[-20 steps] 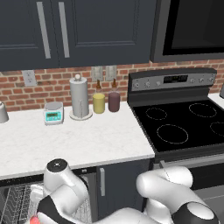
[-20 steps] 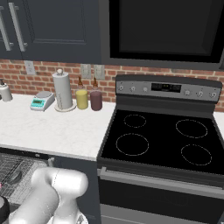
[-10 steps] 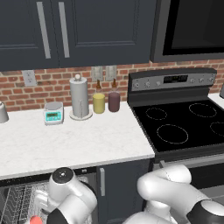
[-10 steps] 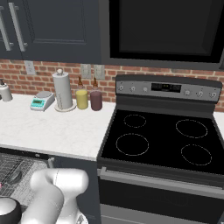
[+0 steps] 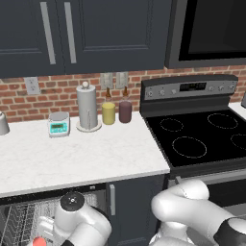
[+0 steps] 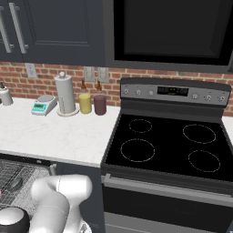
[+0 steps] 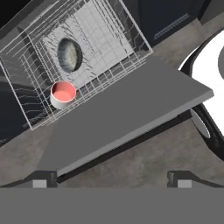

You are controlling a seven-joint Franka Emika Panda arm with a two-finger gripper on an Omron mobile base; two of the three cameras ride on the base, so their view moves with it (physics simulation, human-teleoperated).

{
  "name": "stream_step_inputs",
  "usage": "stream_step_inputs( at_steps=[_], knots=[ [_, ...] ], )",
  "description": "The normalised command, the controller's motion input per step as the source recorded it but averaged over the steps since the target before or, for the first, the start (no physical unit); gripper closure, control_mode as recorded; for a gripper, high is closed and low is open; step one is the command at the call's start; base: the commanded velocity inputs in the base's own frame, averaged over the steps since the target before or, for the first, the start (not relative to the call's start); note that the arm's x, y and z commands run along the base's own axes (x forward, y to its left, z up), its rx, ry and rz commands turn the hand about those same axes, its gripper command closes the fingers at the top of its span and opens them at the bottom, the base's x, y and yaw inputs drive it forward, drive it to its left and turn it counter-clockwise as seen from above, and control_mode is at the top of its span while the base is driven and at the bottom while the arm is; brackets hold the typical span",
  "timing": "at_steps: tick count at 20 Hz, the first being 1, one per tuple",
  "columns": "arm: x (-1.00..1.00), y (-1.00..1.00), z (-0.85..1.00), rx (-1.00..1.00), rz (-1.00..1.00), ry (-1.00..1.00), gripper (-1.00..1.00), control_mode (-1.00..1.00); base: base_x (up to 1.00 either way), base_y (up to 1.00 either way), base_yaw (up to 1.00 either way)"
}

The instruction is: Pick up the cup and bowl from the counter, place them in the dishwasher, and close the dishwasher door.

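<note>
In the left base view the arm bent low in front of the dishwasher [image 5: 29, 218], whose wire rack showed under the front edge of the surface [image 5: 81, 161], with a red spot of the cup [image 5: 38, 241] at the bottom. In the right base view the rack [image 6: 16, 179] sat below the same front edge, left of the stove, with the arm's elbow just beside it. In the hand view the cup [image 7: 62, 94] and the bowl [image 7: 69, 54] both lay inside the rack, so what remained was the dishwasher door [image 7: 127, 111], dropped flat and open. Its long axis ran slantwise across the picture, its free edge toward the jaws, whose tips [image 7: 41, 183] stood wide apart, empty, short of that edge.
</note>
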Motion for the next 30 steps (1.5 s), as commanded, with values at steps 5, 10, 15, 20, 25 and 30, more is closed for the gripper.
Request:
stream_step_inputs(
  at_steps=[5,10,15,20,25,30],
  knots=[
    [-0.35,0.0,0.0,0.02,0.0,-0.01,-1.0,-1.0,0.0,0.0,0.0],
    [-0.36,0.0,0.0,0.02,0.0,0.0,-1.0,-1.0,0.0,0.0,0.0],
    [-0.29,0.0,0.02,0.0,0.0,-0.05,-1.0,-1.0,0.0,0.0,0.0],
    [-0.19,0.0,0.18,0.0,0.0,-0.15,-1.0,-1.0,0.0,0.0,0.0],
    [-0.12,0.0,0.06,0.0,0.0,-0.15,-1.0,-1.0,0.0,0.0,0.0],
    [0.0,0.0,-0.01,0.0,0.0,-0.06,-1.0,-1.0,0.0,0.0,0.0]
  ],
)
